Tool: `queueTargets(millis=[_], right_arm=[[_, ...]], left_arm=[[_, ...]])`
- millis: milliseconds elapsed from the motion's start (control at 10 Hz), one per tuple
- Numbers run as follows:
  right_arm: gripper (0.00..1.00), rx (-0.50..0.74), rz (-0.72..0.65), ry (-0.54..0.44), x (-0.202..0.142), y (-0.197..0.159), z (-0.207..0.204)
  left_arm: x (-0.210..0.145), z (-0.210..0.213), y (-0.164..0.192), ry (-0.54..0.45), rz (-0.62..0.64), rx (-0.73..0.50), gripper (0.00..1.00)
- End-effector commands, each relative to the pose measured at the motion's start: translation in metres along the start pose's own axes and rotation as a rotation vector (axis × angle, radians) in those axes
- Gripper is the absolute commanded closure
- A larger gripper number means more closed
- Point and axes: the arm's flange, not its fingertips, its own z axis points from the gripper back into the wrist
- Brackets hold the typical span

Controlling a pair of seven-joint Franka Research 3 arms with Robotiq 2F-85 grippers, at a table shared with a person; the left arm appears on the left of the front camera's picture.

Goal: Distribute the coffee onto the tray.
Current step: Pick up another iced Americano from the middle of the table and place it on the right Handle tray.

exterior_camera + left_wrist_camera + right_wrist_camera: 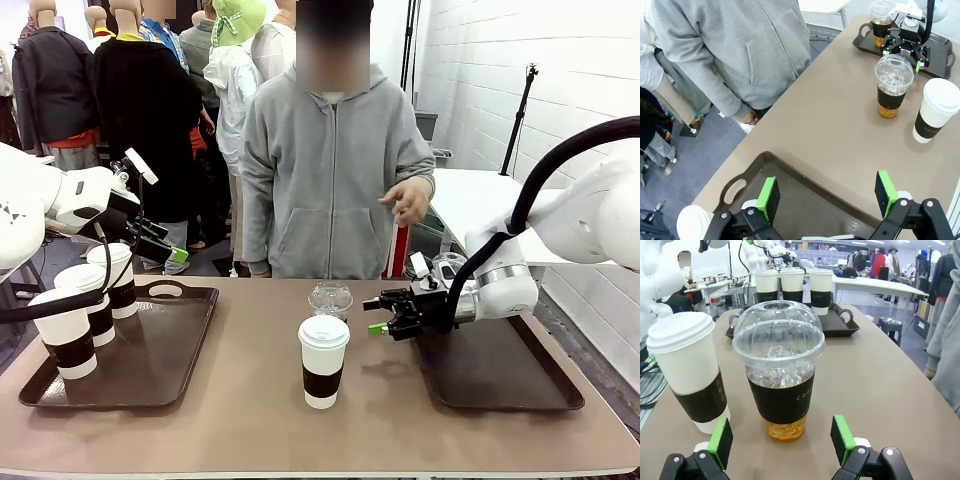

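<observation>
Gripping the dome-lidded iced coffee (780, 375), standing mid-surface, wants a level squeeze at its dark sleeve (782, 402); the right end effector (376, 315) gapes empty just before it. The left wrist view, over the released left end effector (827, 196), shows plainly a second iced coffee (881, 22) on the right tray (940, 52), half-hidden frontally.

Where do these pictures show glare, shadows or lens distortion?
Front view: even light, soft shadow beside the middle paper cup, sheen on the left tray. Right wrist view: glints on the dome lid, which the wide lens makes loom large. Left wrist view: sharp, no strong glare.
</observation>
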Motion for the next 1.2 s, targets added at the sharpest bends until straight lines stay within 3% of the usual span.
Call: queueTargets(millis=[0,300,1100], right_arm=[[0.0,0.024,-0.018,0.03,0.003,-0.01,-0.012],[0.0,0.006,-0.022,0.028,0.003,-0.004,-0.002],[0.0,-0.121,-0.074,0.028,-0.018,0.046,0.07]], left_arm=[[-0.001,0.0,0.001,-0.002,0.004,-0.005,0.0],[-0.001,0.0,0.001,-0.002,0.004,-0.005,0.0],[-0.001,0.0,0.001,-0.002,0.004,-0.005,0.0]])
